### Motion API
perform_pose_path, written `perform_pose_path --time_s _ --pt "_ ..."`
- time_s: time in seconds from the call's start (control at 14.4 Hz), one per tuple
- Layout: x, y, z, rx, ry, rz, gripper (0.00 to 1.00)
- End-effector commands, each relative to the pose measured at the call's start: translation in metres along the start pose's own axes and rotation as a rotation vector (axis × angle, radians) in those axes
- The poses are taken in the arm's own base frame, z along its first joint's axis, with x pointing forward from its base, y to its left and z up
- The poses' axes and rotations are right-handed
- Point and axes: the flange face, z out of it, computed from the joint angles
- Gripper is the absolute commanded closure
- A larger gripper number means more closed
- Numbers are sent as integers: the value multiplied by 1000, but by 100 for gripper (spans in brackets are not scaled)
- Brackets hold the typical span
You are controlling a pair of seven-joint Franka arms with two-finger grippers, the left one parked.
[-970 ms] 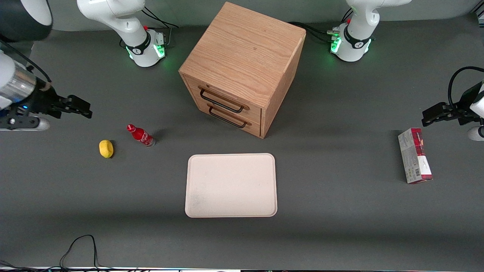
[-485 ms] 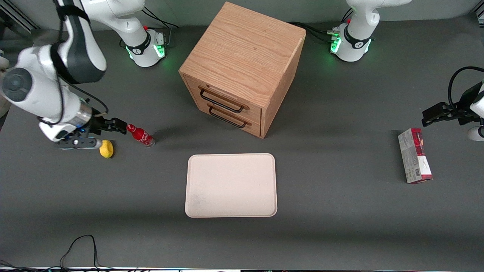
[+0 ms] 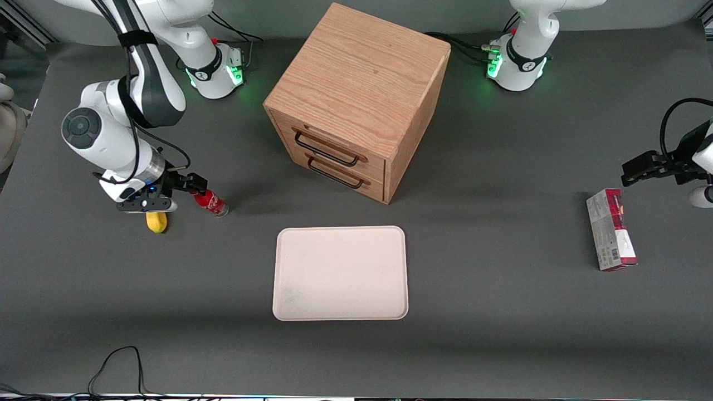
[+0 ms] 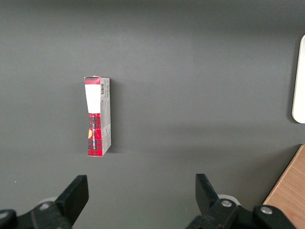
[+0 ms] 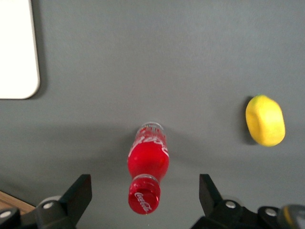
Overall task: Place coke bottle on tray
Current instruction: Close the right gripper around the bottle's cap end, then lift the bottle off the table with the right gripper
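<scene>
- My hand hangs directly above the bottle, over its cap end, not touching it.
- My fingers are spread wide apart, one on each side of the bottle as I look down at it, with clear gaps to the red body.
- The bottle stands upright on the tabletop, red cap up, white script on the cap and the side, clear base on the grey surface.
- The lemon lies on the tabletop just beside my hand, nearer the front camera than my wrist, apart from the bottle.
- The tray lies flat on the tabletop, well apart from my hand, toward the parked arm's end and nearer the front camera than the bottle. One rounded corner of it shows in my wrist view.
- The wooden cabinet stands above the tray in the front view, its two drawers shut.
- A red-and-grey box lies far off toward the parked arm's end.
</scene>
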Motion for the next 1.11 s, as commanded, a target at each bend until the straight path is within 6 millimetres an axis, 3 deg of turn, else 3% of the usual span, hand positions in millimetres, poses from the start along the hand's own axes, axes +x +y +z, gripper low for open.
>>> perform_pose_path --time_s 0.0,0.21,0.28,0.35,0.49,0.55,0.9,1.04 --pt "-19 2 14 23 28 -7 0" --pt "-19 1 17 21 28 -10 1" --pt "-19 1 18 22 26 -9 17" --pt "-20 1 18 22 25 -9 45" --pt "-20 1 18 21 22 -8 93" --pt "-20 2 18 20 17 -8 100" --pt "-16 2 11 24 32 12 100" --pt "-1 2 -17 27 38 15 100"
